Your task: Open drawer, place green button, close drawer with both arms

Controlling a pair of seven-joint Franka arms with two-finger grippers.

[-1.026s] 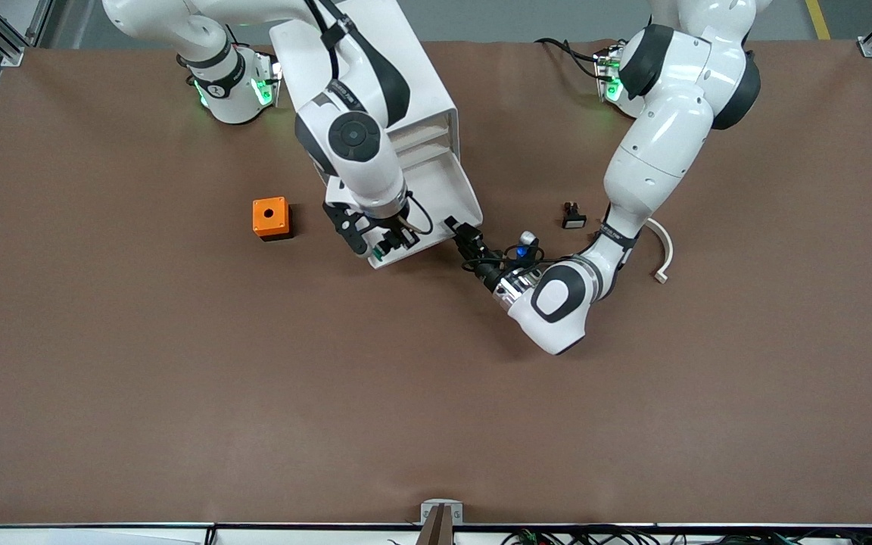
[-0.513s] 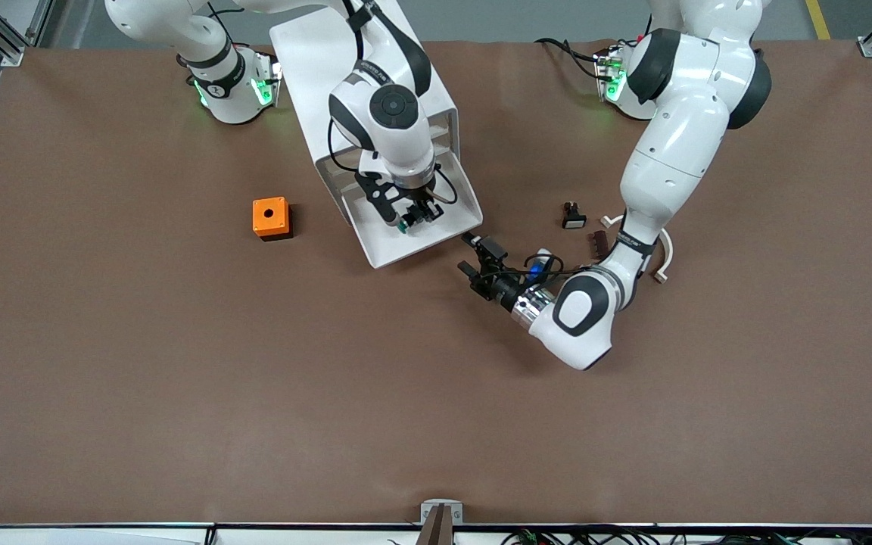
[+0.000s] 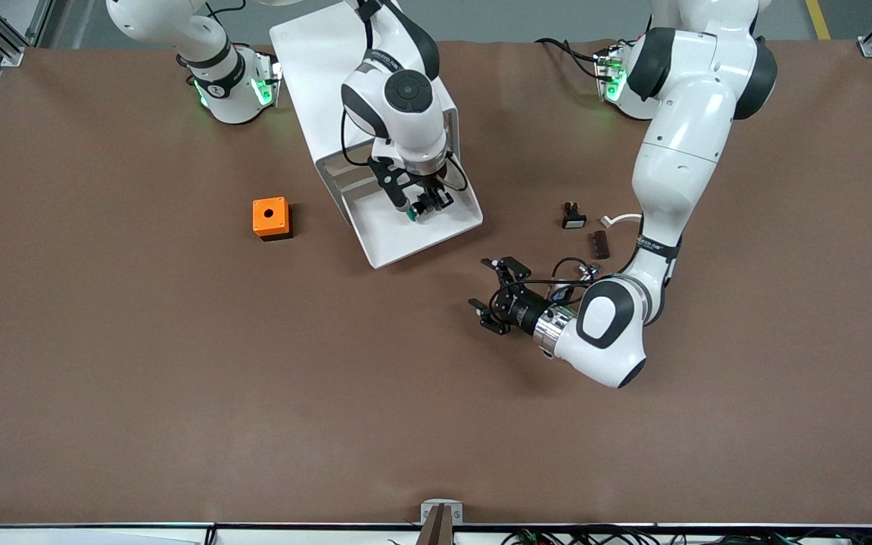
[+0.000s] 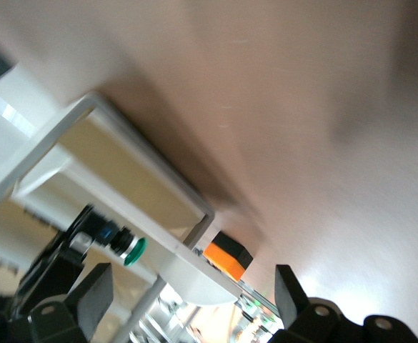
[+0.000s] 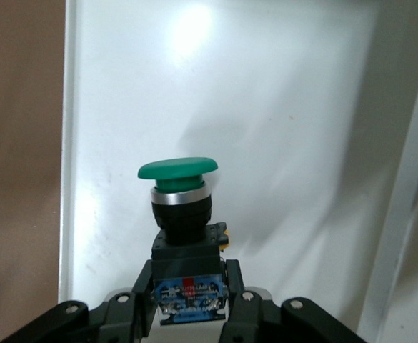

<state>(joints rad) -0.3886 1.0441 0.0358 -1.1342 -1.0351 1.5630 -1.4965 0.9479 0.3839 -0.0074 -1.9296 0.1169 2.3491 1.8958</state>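
Note:
The lowest drawer (image 3: 398,242) of the white cabinet (image 3: 330,53) stands pulled open toward the front camera. My right gripper (image 3: 425,206) hangs over the drawer's white floor (image 5: 266,107), shut on the black-and-blue body of the button (image 5: 178,171), whose green cap (image 3: 411,216) points sideways. In the right wrist view, my right gripper (image 5: 187,293) has one finger on each side of that body. My left gripper (image 3: 487,294) is open and holds nothing, low over bare table, clear of the drawer's front. The left wrist view shows the button (image 4: 132,251) past my left gripper (image 4: 192,300).
An orange cube (image 3: 271,218) with a hole sits beside the drawer toward the right arm's end. Toward the left arm's end lie a small black switch (image 3: 574,216), a dark brown piece (image 3: 600,243) and a white curved piece (image 3: 621,220), partly hidden by the left arm.
My left gripper opened and drew back from the drawer's front toward the front camera. My right gripper carried the button from the drawer's front edge to over its inside.

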